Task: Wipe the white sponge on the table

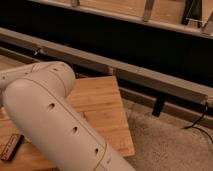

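The table [102, 102], with its light bamboo plank top, fills the lower left of the camera view. A big white arm link [47, 117] lies across it and hides most of its left half. The white sponge is out of view. My gripper is out of view too, hidden behind the arm. A small flat orange and dark packet [11, 147] lies on the table at the left edge, just beside the arm.
Behind the table a grey metal rail [150, 77] runs diagonally below a dark wall. Grey carpet [170, 147] lies to the right of the table's edge. A black bracket [159, 106] and a black cable [199, 122] stand near the rail.
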Controlling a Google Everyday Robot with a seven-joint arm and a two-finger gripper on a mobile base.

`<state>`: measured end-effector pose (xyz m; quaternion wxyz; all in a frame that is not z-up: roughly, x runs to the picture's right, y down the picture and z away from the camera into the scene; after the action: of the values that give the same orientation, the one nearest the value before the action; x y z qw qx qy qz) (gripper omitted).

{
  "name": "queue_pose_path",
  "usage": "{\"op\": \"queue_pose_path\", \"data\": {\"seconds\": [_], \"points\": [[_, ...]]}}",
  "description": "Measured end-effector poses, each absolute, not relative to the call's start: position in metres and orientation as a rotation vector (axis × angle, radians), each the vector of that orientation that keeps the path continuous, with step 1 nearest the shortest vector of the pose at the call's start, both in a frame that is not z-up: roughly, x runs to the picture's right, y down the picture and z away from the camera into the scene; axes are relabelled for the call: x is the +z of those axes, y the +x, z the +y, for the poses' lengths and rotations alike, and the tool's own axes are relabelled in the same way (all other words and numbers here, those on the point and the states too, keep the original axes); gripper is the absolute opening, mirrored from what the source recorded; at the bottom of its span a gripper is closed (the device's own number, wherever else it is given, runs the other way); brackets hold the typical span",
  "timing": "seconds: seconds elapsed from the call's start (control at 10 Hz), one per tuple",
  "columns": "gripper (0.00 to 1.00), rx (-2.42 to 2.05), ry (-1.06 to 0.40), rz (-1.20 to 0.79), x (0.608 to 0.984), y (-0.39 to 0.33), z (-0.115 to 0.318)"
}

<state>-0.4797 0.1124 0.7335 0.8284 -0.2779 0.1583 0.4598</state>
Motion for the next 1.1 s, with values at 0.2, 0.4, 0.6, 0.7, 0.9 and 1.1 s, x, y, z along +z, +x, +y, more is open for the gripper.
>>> {"op": "queue_pose_path", "data": {"seconds": [0.2, 0.4, 0.6, 0.7, 0.9, 1.1], "points": [[0.65, 0.976, -0.589, 0.339, 0.734, -0.479, 0.113], [0.65, 1.022, -0.581, 0.365, 0.740, -0.469, 0.116], [0.65, 1.145, -0.573, 0.425, 0.747, -0.457, 0.124], [0.65, 1.238, -0.562, 0.463, 0.750, -0.451, 0.127], [0.65, 1.369, -0.537, 0.507, 0.750, -0.450, 0.126], [0.65, 1.423, -0.530, 0.525, 0.749, -0.453, 0.128]]}}
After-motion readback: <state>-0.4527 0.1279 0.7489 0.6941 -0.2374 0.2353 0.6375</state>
